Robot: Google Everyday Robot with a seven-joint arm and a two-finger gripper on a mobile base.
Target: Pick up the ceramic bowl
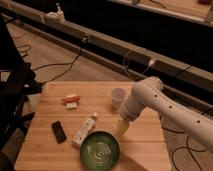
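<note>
Green ceramic bowl (pixel 100 149) sits on wooden table (pixel 148 142), near front edge. Arm's gripper (pixel 121 130) well above table, just beside bowl's right rim. Open or closed: cannot tell. Bowl not lifted yet; grab and lift left.

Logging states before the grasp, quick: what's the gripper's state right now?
Gripper: open or closed cannot be told; it hangs well above the table, at the upper right rim of the ceramic bowl.

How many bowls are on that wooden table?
1: the green ceramic bowl sits at the front edge of the wooden table. The end effector hangs by its far right rim. Nothing could hide another.
</note>
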